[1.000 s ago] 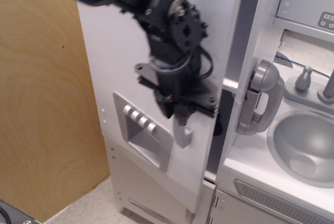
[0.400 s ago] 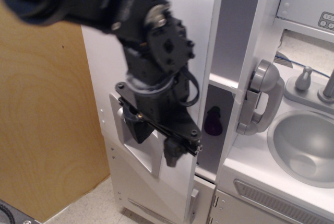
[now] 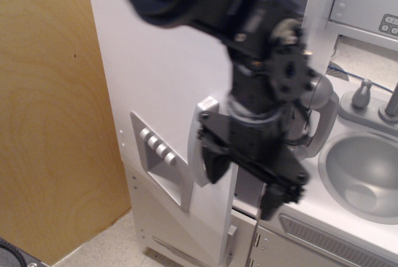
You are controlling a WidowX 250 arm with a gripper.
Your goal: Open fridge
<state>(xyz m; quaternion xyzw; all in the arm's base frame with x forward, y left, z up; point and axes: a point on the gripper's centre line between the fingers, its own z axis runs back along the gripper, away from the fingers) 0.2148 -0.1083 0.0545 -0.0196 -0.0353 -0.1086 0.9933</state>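
While the black arm fills the upper middle of the view, its gripper (image 3: 244, 183) hangs in front of the right edge of the fridge (image 3: 165, 74), fingers pointing down and set wide apart. One dark finger (image 3: 213, 160) sits just right of the curved silver handle (image 3: 200, 142), the other lower right near the counter edge, and nothing lies between them. Motion blur softens the arm, so whether the left finger touches the handle is hard to say.

Occupying the centre left, the fridge door faces the camera, with its recessed dispenser panel (image 3: 163, 164) and four round buttons (image 3: 157, 146) low on its face. Below it is the shorter lower door (image 3: 180, 229). To the right, partly behind the arm, hangs the grey phone handset (image 3: 320, 117), with the sink basin (image 3: 364, 173) beyond. A wooden panel (image 3: 46, 111) stands at left.
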